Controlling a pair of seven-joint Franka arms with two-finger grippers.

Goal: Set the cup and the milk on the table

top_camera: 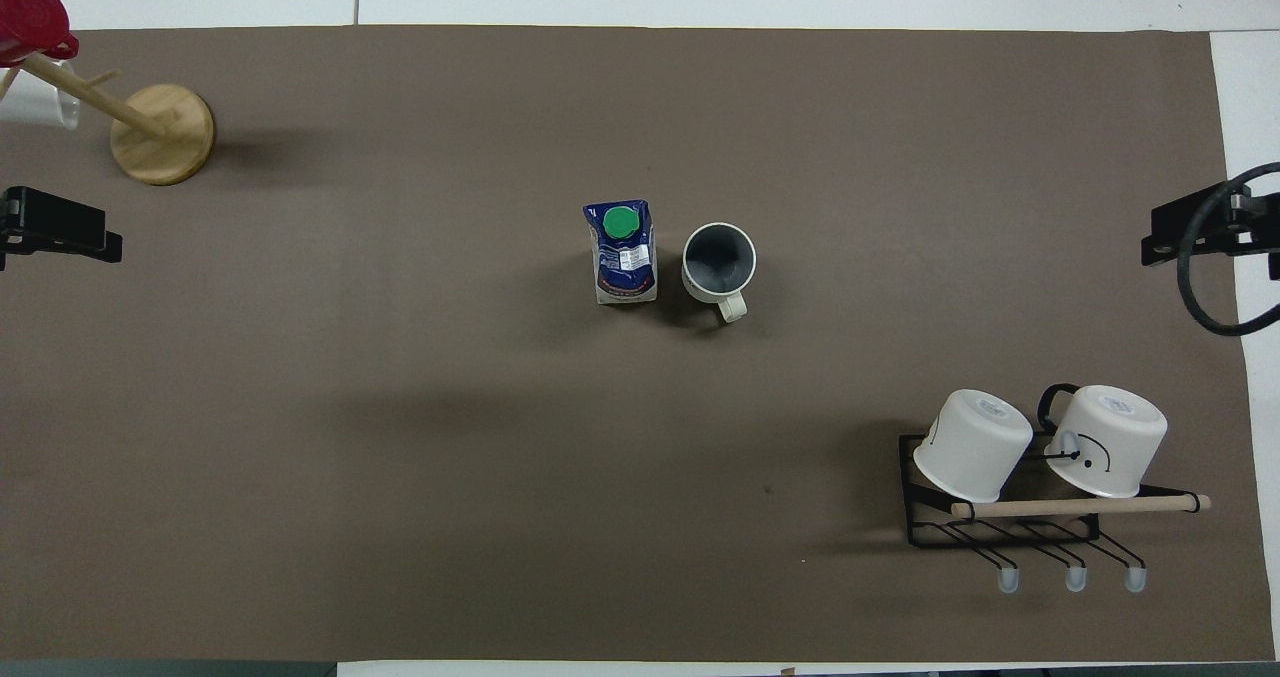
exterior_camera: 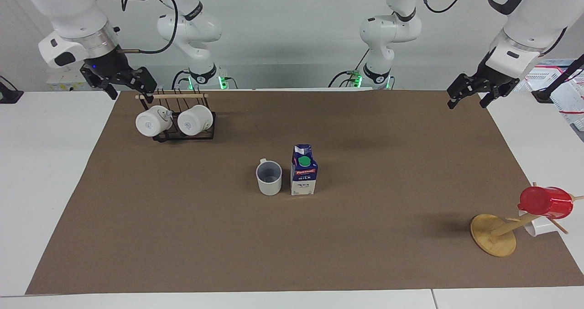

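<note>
facing view: small grey-white mug [exterior_camera: 268, 177] and blue gable-top milk carton [exterior_camera: 304, 170] stand upright mid-mat, carton at the mug's 3 o'clock. left gripper [exterior_camera: 472, 91] and right gripper [exterior_camera: 119, 81] hang spread, empty; i judge they should retreat without nudging either.

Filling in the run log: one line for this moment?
cup upright on mat | milk upright beside it | left gripper raised, open | right gripper raised, open
</note>
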